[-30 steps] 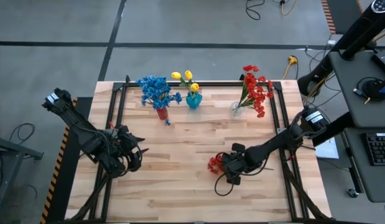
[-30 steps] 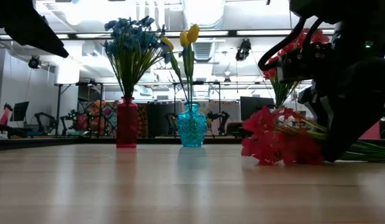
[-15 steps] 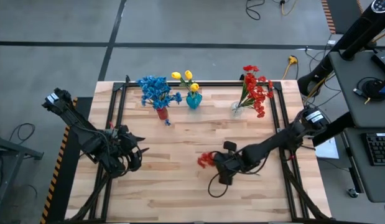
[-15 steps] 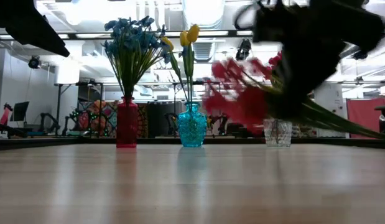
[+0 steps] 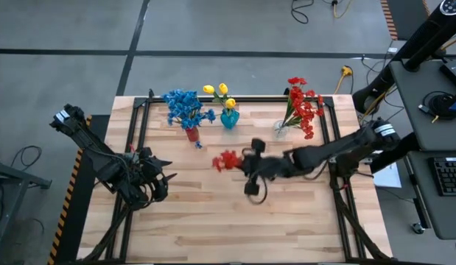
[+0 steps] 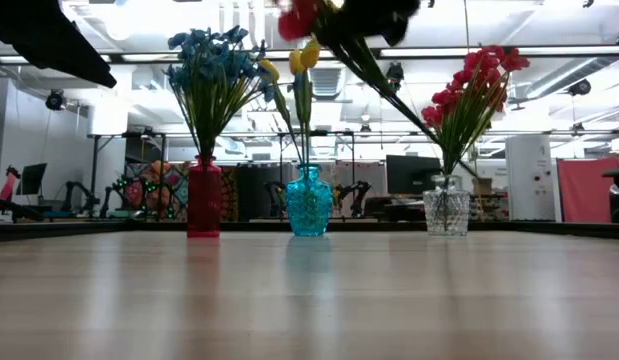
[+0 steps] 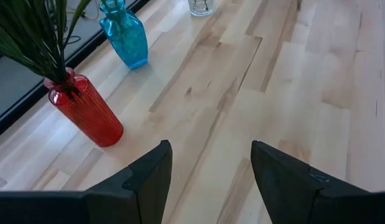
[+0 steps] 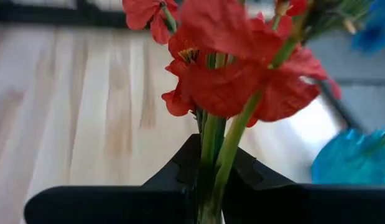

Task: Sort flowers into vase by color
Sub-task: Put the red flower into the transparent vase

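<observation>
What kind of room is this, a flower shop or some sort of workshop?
Probably a robotics lab or workshop, not a shop: a framed wooden table on bare concrete, ceiling ducts and strip lights, and desks with monitors behind.

1. No text, label, brand, number or sign is showing legibly in any of the views.
2. The desk is showing plain wood boards with no markings.
3. The red vase, the blue vase and the clear vase are carrying no readable labels.
4. The arms are showing no lettering that can be made out.
5. The room behind the desk is showing screens and furniture, but nothing there is reading as words.
</observation>
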Motion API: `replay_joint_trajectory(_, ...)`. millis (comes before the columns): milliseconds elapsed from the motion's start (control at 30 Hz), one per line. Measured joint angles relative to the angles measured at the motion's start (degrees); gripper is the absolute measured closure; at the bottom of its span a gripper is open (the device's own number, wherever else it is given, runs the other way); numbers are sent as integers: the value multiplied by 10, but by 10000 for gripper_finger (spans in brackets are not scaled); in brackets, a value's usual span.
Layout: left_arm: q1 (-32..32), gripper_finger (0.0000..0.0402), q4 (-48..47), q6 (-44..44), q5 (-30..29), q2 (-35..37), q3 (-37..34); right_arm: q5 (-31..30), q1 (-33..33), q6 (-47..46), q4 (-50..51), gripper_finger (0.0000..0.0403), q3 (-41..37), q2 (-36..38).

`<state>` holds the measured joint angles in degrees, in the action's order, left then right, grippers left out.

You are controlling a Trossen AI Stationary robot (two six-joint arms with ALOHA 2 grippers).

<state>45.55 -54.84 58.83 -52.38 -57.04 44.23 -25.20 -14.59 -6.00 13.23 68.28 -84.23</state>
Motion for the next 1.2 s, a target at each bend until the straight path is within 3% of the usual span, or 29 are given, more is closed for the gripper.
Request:
replay_joint_trajectory(467,0,200,0,0,-27,0,0,1,113,192,-243,374,-51,99)
replay_joint_trajectory(800,0,200,-2,0,-27,0,0,-25,188,255,-379,374,-134,143)
replay_joint_trajectory(1200,0,200,-1,-16,-27,0,0,-156,221,274,-414,374,-198,199)
